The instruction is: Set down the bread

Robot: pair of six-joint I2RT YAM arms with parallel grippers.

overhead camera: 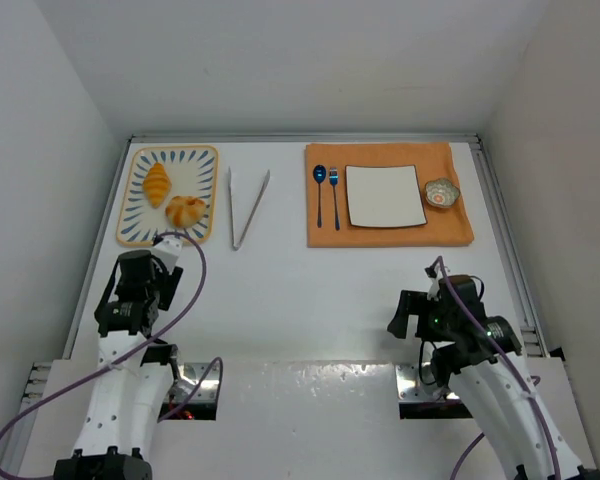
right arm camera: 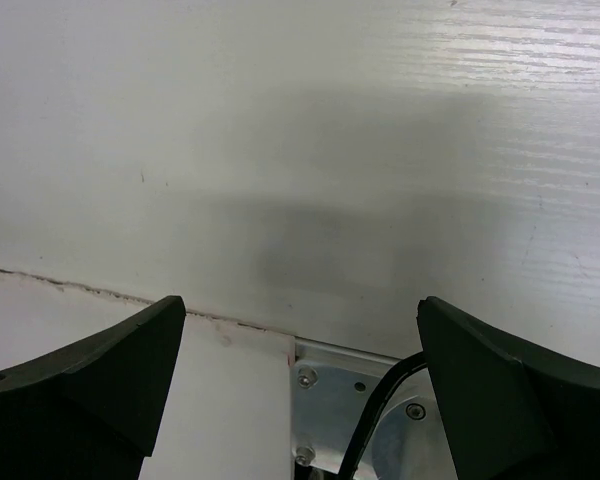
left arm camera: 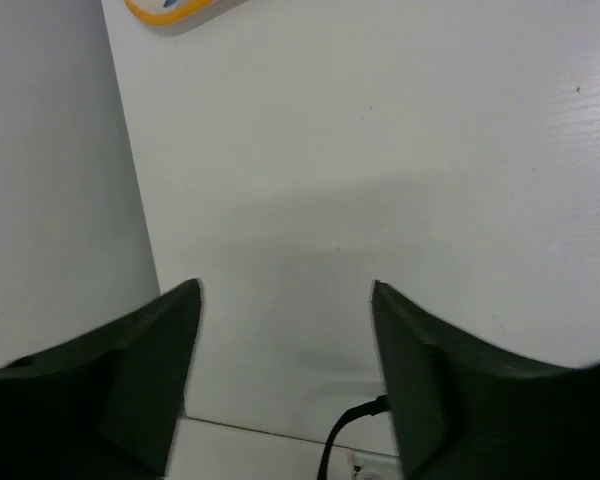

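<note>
tongs [overhead camera: 252,210], spoon [overhead camera: 319,176], fork [overhead camera: 334,196], plate [overhead camera: 385,195], small bowl [overhead camera: 441,192]

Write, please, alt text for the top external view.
A croissant and a bun lie on a patterned tray, far left, tongs beside it. An orange mat holds spoon, fork, square white plate and small bowl. The left gripper and right gripper hover empty.

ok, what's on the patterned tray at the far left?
A croissant and, to its right and slightly nearer, a round bun lie on the tray. Nothing else shows on it. The tray surface directly under the two pieces is covered.
</note>
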